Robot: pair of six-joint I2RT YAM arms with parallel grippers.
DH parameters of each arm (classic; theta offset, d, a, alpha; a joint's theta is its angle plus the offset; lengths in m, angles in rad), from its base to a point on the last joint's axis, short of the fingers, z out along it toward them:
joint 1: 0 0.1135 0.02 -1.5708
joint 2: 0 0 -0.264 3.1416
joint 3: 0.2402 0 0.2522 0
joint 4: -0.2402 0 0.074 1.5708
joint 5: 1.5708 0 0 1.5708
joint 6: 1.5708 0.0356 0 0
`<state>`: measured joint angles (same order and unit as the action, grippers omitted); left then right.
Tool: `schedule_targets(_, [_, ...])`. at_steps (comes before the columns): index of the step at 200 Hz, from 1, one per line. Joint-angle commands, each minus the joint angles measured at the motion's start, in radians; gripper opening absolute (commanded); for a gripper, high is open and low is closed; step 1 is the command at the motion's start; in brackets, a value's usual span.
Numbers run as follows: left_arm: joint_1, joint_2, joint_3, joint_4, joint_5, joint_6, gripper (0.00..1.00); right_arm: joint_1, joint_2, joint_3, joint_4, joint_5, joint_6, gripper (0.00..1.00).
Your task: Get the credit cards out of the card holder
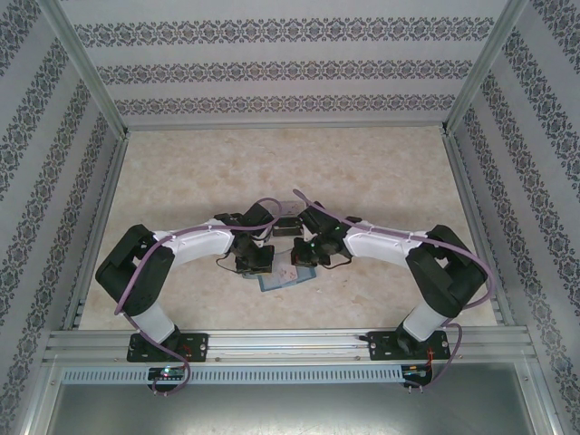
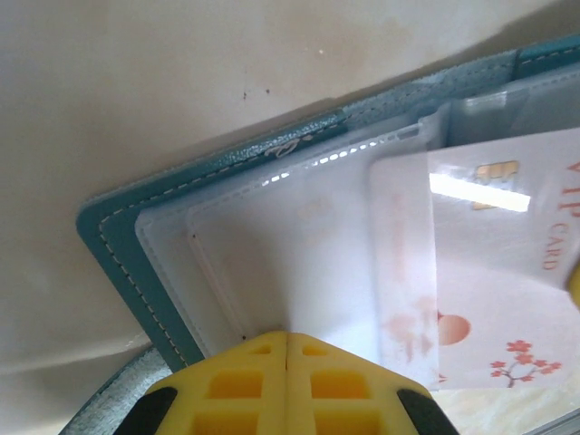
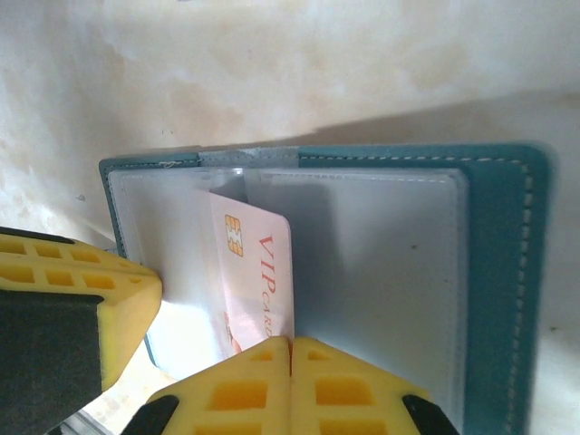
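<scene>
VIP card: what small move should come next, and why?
Probably draw the right gripper back, sliding the VIP card out of the clear sleeves: its shut jaws seem to pinch the card's edge, while the shut left gripper presses on the card holder.

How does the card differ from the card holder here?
The card holder is teal with pale stitching; the card is white with red VIP lettering and a gold chip. The card holder lies open and is larger; the card is smaller, partly tucked in its clear sleeve. Both are flat rectangles.
</scene>
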<state>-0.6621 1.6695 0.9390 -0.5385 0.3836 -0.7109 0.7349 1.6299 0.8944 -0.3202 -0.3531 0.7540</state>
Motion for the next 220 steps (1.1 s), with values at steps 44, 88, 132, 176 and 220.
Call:
schedule_targets(44, [-0.013,-0.021,-0.019,-0.033,-0.028,0.008,0.00,0.012,-0.035,0.072,-0.165,0.119,-0.072,0.00])
schedule_targets(88, [-0.013,-0.028,-0.022,-0.035,-0.030,0.009,0.00,0.031,-0.025,0.105,-0.199,0.151,-0.086,0.00])
schedule_targets(132, [-0.013,-0.034,-0.022,-0.036,-0.031,0.009,0.00,0.041,-0.023,0.126,-0.223,0.169,-0.100,0.00])
schedule_targets(176, [-0.013,-0.039,-0.022,-0.034,-0.029,0.007,0.00,0.088,0.009,0.154,-0.215,0.156,-0.091,0.00])
schedule_targets(220, [-0.013,-0.042,-0.024,-0.034,-0.025,0.009,0.00,0.126,0.028,0.169,-0.197,0.144,-0.050,0.13])
